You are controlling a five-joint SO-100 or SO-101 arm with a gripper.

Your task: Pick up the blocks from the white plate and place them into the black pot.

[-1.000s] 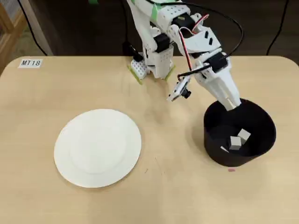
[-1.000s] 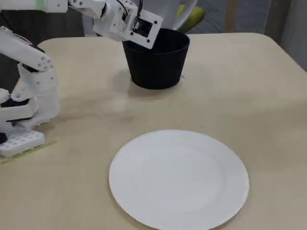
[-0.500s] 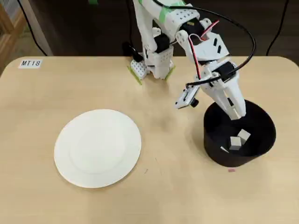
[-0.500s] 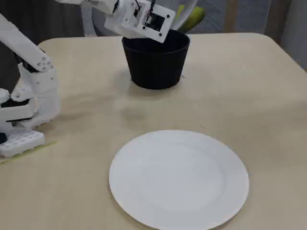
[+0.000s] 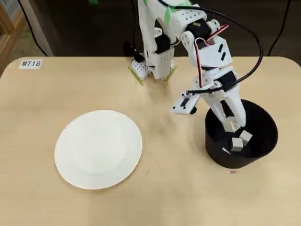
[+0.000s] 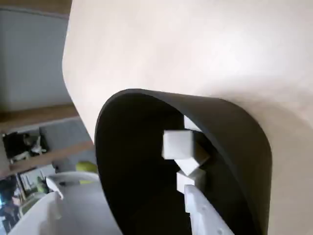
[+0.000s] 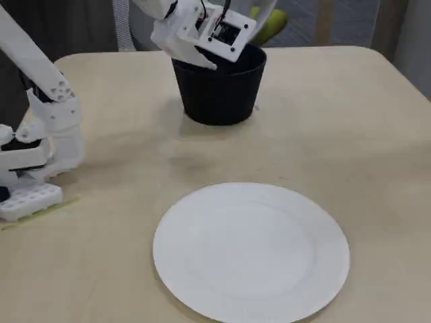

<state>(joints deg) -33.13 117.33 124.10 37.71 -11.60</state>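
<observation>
The black pot (image 5: pixel 263 136) stands at the right of the table in the overhead view and at the back in the fixed view (image 7: pixel 222 94). Pale cubes, the blocks (image 5: pixel 237 143), lie inside it; the wrist view shows one more falling above them. My gripper (image 5: pixel 231 123) reaches down into the pot's mouth. In the wrist view its jaws stand wide apart with a just-released block dropping from between them (image 6: pixel 122 191). The white plate (image 5: pixel 99 148) lies at the left with no block on it, as the fixed view also shows (image 7: pixel 250 252).
The arm's base (image 5: pixel 153 66) is clamped at the table's far edge in the overhead view. A label reading MT18 (image 5: pixel 31 63) sits at the far left corner. The table's rounded edge is close behind the pot in the wrist view.
</observation>
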